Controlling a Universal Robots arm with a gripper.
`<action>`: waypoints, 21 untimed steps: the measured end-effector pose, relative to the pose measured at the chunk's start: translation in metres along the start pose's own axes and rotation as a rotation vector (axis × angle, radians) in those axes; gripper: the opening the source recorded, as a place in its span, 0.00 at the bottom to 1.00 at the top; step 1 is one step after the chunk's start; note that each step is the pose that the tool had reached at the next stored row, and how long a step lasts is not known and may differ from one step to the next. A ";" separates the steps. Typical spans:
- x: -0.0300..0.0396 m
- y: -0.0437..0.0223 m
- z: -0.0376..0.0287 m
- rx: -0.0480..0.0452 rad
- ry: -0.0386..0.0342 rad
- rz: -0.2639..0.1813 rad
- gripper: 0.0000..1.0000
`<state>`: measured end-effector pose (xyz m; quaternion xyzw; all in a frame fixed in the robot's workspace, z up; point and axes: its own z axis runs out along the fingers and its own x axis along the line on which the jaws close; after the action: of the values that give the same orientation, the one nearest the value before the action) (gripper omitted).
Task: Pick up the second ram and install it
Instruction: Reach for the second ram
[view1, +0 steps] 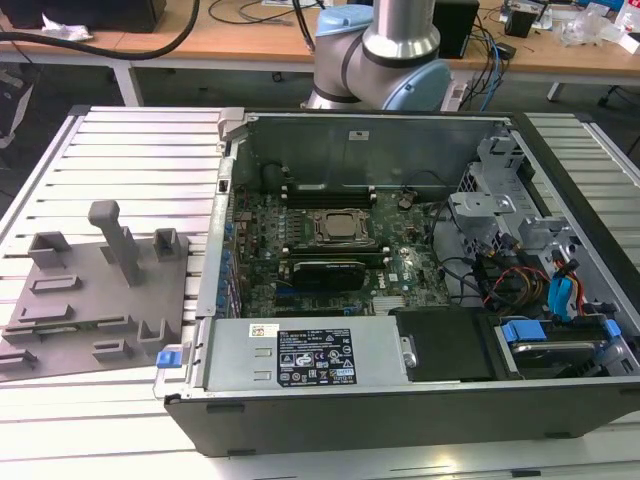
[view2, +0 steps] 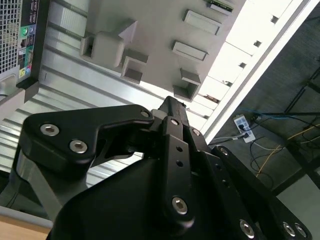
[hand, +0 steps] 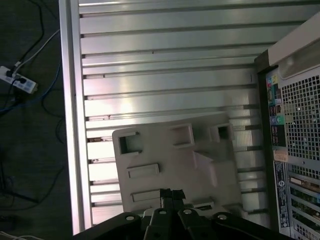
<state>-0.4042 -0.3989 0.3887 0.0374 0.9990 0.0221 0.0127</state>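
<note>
Second ram (view2: 220, 5) lies in a slot near one edge of the grey tray (hand: 170, 160), likely parked there so you can grasp it cleanly. Your gripper (hand: 171, 192) hangs above the tray, fingers pressed together and empty, beside the computer case (view1: 400, 400).

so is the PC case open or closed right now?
Open. In the exterior view the computer case has no side panel on it, and the motherboard and CPU socket inside lie exposed.
</note>
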 end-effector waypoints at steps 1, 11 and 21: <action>0.0035 -0.0003 0.0000 0.0000 0.0000 0.000 0.11; 0.0189 -0.0014 0.0001 0.0000 0.0000 0.000 0.11; 0.0133 -0.0060 0.0010 0.0003 0.0000 0.000 0.11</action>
<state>-0.4179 -0.4038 0.3872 0.0374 0.9990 0.0219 0.0127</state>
